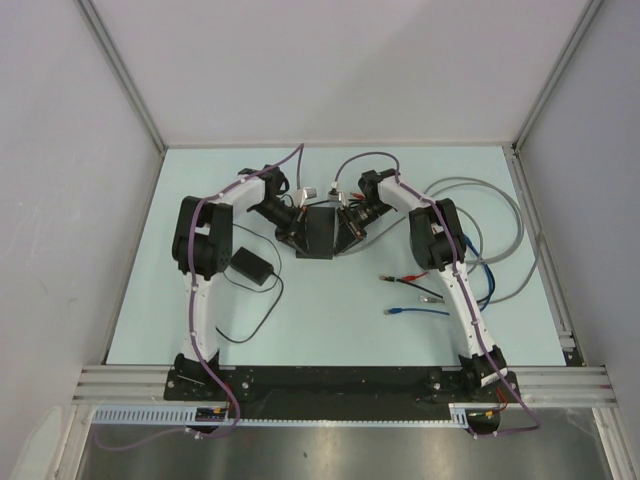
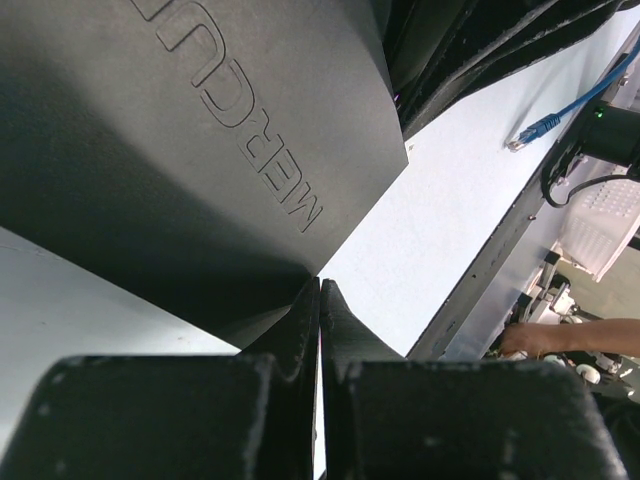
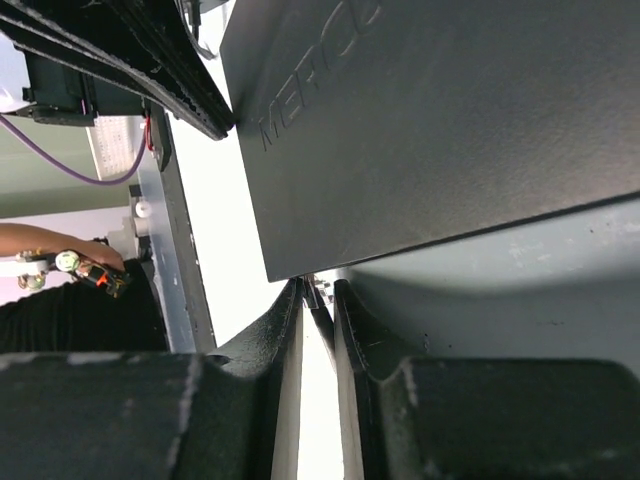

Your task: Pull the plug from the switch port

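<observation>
The switch is a flat matte-black box at the table's middle, between both grippers. In the left wrist view its embossed top fills the upper left. My left gripper is shut with nothing between its fingers, and its tips touch the switch's left edge. My right gripper is at the switch's right edge. It is closed on a small clear plug right at the switch's corner, and a dark cable runs back between the fingers. The port itself is hidden.
A small black power adapter with a thin cord lies left of centre. A blue cable, red and black leads and a grey cable loop lie on the right. The blue plug also shows in the left wrist view.
</observation>
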### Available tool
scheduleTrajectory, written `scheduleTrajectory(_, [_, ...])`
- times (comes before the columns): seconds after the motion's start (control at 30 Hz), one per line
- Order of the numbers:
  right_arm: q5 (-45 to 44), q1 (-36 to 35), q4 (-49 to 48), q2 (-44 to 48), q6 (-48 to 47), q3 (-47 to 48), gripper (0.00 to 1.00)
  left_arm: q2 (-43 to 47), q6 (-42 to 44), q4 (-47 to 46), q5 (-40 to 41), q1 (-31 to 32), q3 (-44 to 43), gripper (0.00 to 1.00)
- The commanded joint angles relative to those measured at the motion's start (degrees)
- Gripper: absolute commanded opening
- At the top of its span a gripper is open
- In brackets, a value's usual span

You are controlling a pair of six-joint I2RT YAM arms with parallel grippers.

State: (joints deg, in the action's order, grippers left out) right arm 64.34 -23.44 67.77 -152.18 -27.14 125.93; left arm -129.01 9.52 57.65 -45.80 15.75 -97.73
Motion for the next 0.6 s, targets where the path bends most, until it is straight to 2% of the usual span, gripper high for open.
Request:
scheduleTrajectory(0.0, [-12.3,-1.3,-5.5,-3.2,0.5,-0.8,0.14,-0.6,2.1,-2.2,4.3,0.2,-1.4,0.0])
scheduleTrajectory(0.1, [-13.5,-1.3,-6.4,-2.5,2.3,-2.1,0.09,-0.7,2.1,-2.1,4.6,0.2,-1.4,0.0])
scheduleTrajectory(0.23, [-13.6,-0.6,-4.5,-4.6,2.4,2.7,0.07,-0.6,2.2,-2.1,4.8,0.2,-1.4,0.0])
scheduleTrajectory(0.3, [-13.9,0.3,-6.7,-4.8,4.5,4.4,0.07,-0.7,2.2,-2.2,4.8,0.2,-1.4,0.0])
scheduleTrajectory(0.57, [-12.5,0.0,-5.8,-2.2,3.8,-2.2,0.05,-0.9,2.2,-2.2,4.8,0.7,-1.5,0.0])
